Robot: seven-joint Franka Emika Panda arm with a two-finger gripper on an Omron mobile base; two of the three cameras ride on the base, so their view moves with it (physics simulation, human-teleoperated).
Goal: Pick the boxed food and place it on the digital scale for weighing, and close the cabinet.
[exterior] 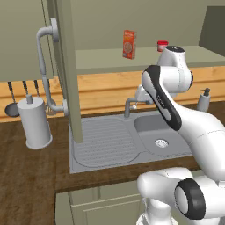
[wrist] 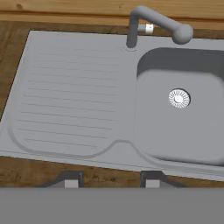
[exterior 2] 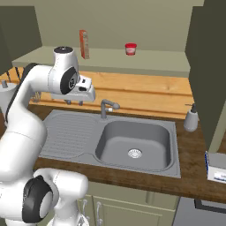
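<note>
The boxed food [exterior: 129, 44] [exterior 2: 83, 44], an orange-red carton, stands upright on the lower shelf of the cabinet [exterior: 101, 59]. Both cabinet doors are swung open: the left door [exterior: 68, 66] with its curved handle [exterior: 44, 66], and the right door [exterior 2: 207, 62]. My gripper [exterior 2: 74, 102] [wrist: 111, 181] hangs over the sink's drainboard [wrist: 70, 96], well below and in front of the carton, pointing down. It is open, with nothing between its fingertips [wrist: 72, 180]. The digital scale [exterior 2: 217, 167] sits on the counter at the far right.
A tiny red-lidded jar [exterior 2: 130, 48] stands on the shelf right of the carton. Below are the faucet [wrist: 157, 24], the sink basin [exterior 2: 134, 141] and a soap dispenser [exterior 2: 191, 118]. A paper towel roll [exterior: 35, 123] and hanging utensils [exterior: 13, 103] sit at the left.
</note>
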